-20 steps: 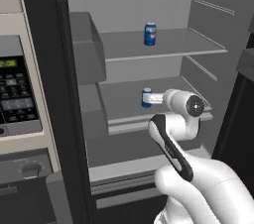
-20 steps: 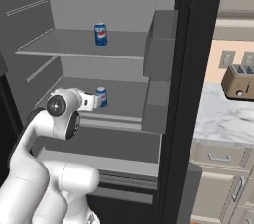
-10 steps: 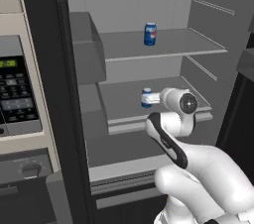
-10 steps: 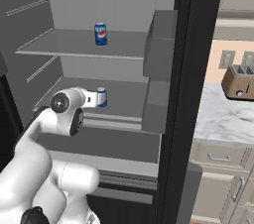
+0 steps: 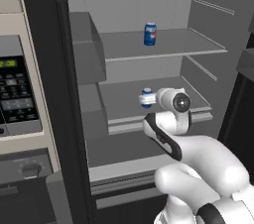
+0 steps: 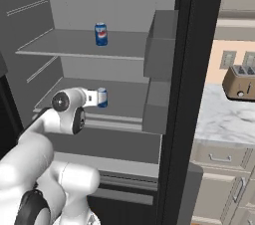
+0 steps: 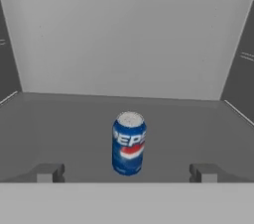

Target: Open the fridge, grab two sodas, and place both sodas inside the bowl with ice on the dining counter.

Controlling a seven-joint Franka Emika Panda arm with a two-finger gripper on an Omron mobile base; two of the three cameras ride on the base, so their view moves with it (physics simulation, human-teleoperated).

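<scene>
While the fridge (image 5: pixel 64 94) stands open, the end effector (image 7: pixel 126 172) sits spread wide and empty on either side of a soda can (image 7: pixel 129 143) upright on the lower shelf (image 6: pixel 127 100); a second soda (image 5: pixel 150 34) stands on the upper shelf (image 5: pixel 168 44).

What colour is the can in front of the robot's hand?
Blue with white and a bit of red; the soda can shows best in the hand view.

Microwave (image 5: pixel 17 94) L, toaster (image 6: pixel 239 83) R
</scene>
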